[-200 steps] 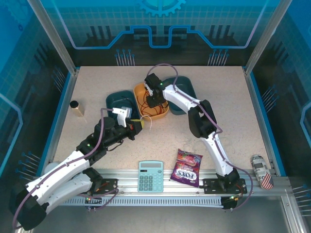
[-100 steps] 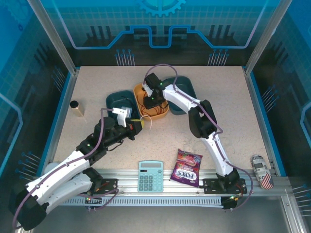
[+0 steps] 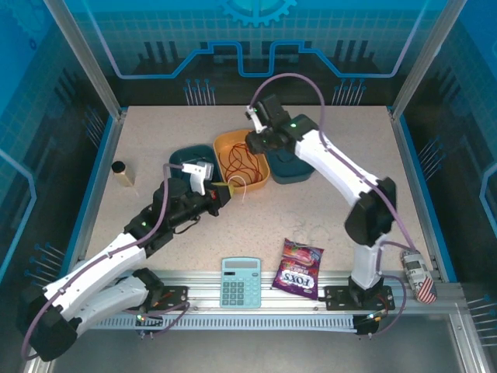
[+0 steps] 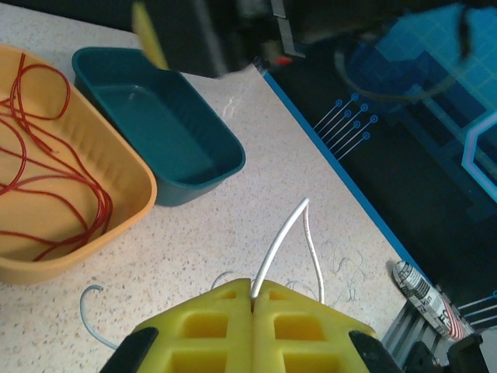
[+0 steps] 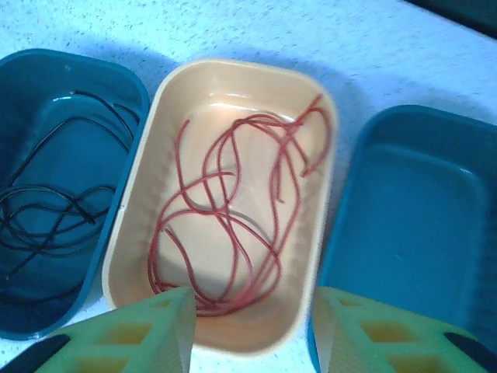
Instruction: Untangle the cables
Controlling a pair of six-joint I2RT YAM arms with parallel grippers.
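**White cable pinched, red and black cables lying in trays**

The speckled worktop [image 3: 155, 132] is carrying three trays in a row near its middle. The left arm [image 3: 116, 252] is reaching in from the near left. The right arm [image 3: 342, 167] is arching over from the near right to hang above the trays.

The left teal tray [image 5: 31, 101] is holding the black cable [image 5: 54, 203] in loose loops. The orange tray [image 5: 202, 85] beside it is holding the red cable [image 5: 221, 214], which is coiling across its floor. The right teal tray [image 5: 411, 210] is sitting just beside that.

The left fingers [image 4: 210, 326] are pressing together on the white cable [image 4: 277, 250], which is looping up out of them over the worktop, just in front of the orange tray. The right fingers [image 5: 132, 334] are standing apart in the air above the orange tray.
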